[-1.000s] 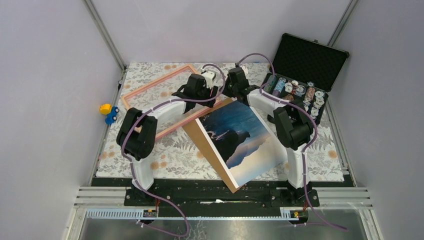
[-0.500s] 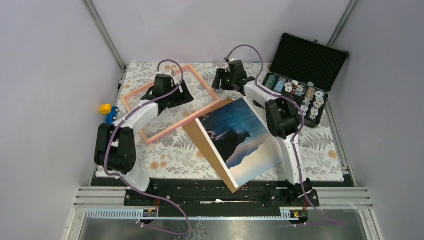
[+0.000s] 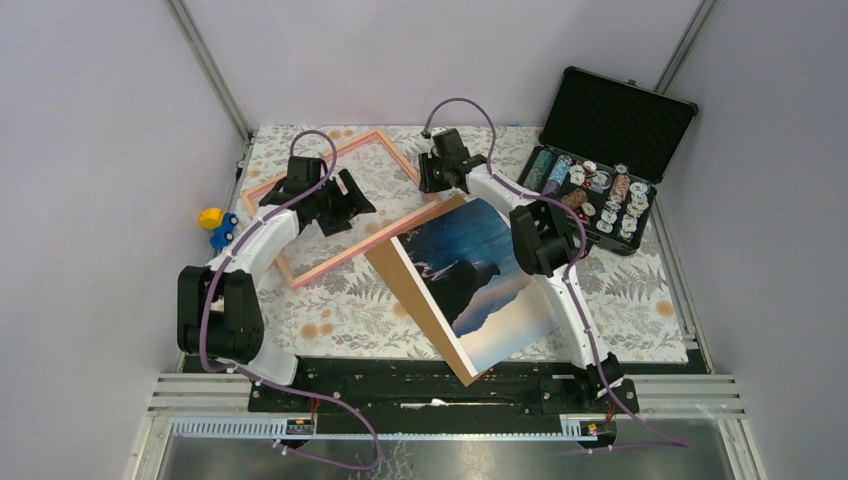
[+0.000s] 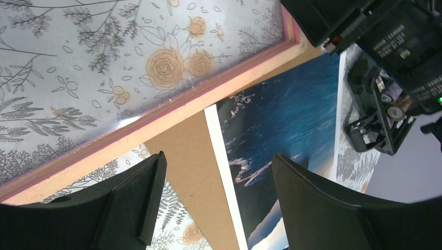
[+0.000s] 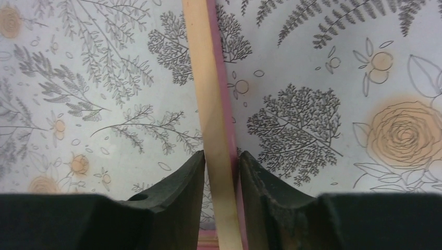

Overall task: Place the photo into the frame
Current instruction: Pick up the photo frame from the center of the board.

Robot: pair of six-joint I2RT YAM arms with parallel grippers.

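Observation:
The salmon-pink frame [image 3: 345,257] lies flat at the back left of the floral cloth. The photo [image 3: 480,265], a dark rocky coast beside blue sea, rests on a brown board [image 3: 405,275] at centre right; the board's far corner is tucked under the frame's near rail. My left gripper [image 3: 352,205] hangs open above the frame's pane. In the left wrist view that gripper [image 4: 218,156] has the board [image 4: 193,156], the photo [image 4: 281,114] and the frame's rail [image 4: 182,112] below it. My right gripper [image 3: 428,180] is at the frame's right rail. In the right wrist view it [image 5: 221,153] pinches the rail [image 5: 211,78] from both sides.
An open black case [image 3: 620,115] with many poker chips stands at the back right. A yellow and blue toy [image 3: 215,225] sits at the left edge of the cloth [image 3: 340,310]. Grey walls close in both sides.
The left arm has swung left from the centre to over the frame and opened wider. The right gripper moved left to the frame's right rail, opened, then closed round it.

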